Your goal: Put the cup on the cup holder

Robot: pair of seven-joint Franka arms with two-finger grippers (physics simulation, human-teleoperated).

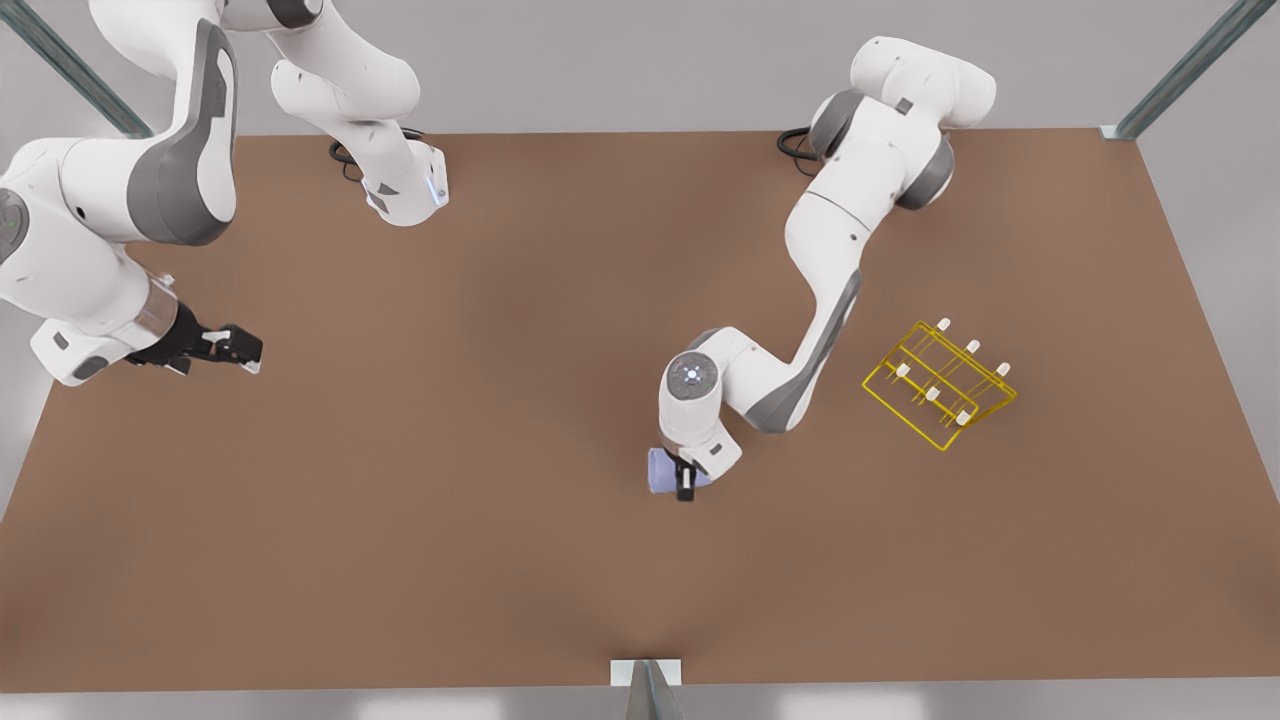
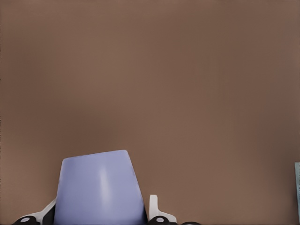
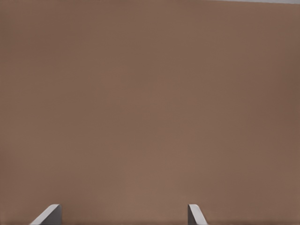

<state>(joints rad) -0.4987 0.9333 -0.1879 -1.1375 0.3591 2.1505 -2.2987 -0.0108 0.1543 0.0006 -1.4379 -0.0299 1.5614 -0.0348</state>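
We saw the left gripper (image 1: 685, 484) closed around the cup (image 1: 662, 470) above mid-table (image 1: 450, 520), well apart from the cup holder (image 1: 938, 385). The right gripper (image 1: 238, 350) waited, fingers (image 3: 49, 214) spread, holding nothing.

cup (image 2: 99, 187): rim cut off by frame edge | left gripper (image 1: 686, 478): partly hidden behind wrist

lavender-blue cup (image 1: 663, 470) held between the left pincer (image 1: 685, 487) fingers, well apart from yellow wire cup holder (image 1: 938, 384)
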